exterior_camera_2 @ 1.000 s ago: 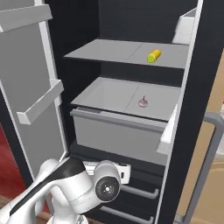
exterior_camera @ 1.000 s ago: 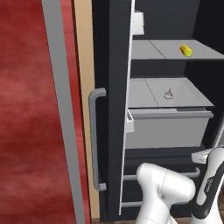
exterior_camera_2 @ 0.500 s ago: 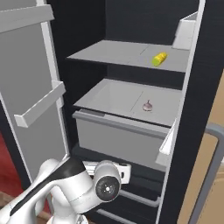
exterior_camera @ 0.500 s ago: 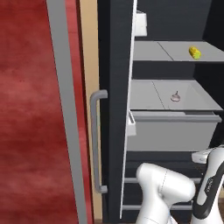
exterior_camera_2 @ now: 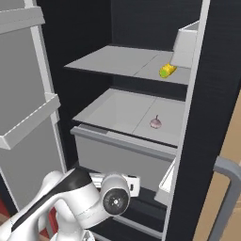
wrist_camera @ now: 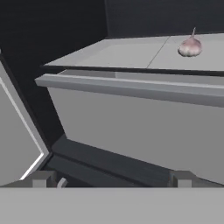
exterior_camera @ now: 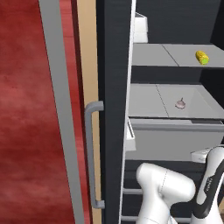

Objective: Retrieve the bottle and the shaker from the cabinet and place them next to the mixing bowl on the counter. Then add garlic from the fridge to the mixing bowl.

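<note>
The fridge stands open, its dark body framing pale grey shelves. A pinkish-white garlic bulb sits alone on the lower shelf, above a grey drawer. In the hand view the garlic lies up and to the right, beyond the drawer front. My gripper is open with nothing between its fingertips, low in front of the drawer. The garlic rests near the shelf's right side. The bottle, shaker, cabinet, mixing bowl and counter are out of view.
A yellow item with a green end lies on the upper shelf. The left door hangs open with bins. A long grey bar handle runs down the right door edge. A white bin sits high there. A red wall is at the left.
The whole picture has shifted slightly: the fridge interior sits a little lower. The garlic has stayed on its shelf. The gripper remains open.
</note>
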{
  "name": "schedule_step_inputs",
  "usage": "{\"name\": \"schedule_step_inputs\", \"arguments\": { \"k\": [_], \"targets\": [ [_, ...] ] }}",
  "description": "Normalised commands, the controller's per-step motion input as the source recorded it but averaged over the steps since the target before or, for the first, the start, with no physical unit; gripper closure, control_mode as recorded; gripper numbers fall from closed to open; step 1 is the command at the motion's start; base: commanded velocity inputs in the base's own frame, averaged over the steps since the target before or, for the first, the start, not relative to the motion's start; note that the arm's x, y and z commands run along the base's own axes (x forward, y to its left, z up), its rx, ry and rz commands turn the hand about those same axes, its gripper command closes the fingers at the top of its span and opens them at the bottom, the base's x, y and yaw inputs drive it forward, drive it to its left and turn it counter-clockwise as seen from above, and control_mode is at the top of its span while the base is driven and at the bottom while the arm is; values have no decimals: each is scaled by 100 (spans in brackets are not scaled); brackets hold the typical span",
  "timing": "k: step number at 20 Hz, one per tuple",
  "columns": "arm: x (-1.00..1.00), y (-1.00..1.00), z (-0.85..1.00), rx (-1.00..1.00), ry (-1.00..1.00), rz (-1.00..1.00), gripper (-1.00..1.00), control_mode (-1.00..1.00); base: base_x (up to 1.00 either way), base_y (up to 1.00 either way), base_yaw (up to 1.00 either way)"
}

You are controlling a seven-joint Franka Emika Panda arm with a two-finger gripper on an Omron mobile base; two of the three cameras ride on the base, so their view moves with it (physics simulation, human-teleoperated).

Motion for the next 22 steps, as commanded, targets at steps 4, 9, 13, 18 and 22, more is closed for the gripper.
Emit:
{"name": "schedule_step_inputs", "arguments": {
  "k": [4, 9, 13, 18, 22],
  "targets": [
    [0, 0, 0, 0, 0, 0, -100, 100, 0, 0, 0],
    [0, 0, 0, 0, 0, 0, -100, 100, 0, 3, 0],
    [-15, -1, 10, -1, -1, -9, -100, -100, -2, 0, 0],
    [0, 21, 20, -13, 5, -28, -100, -100, 0, 0, 0],
    [6, 7, 19, -12, 15, -33, -100, -100, 0, 0, 0]
  ]
}}
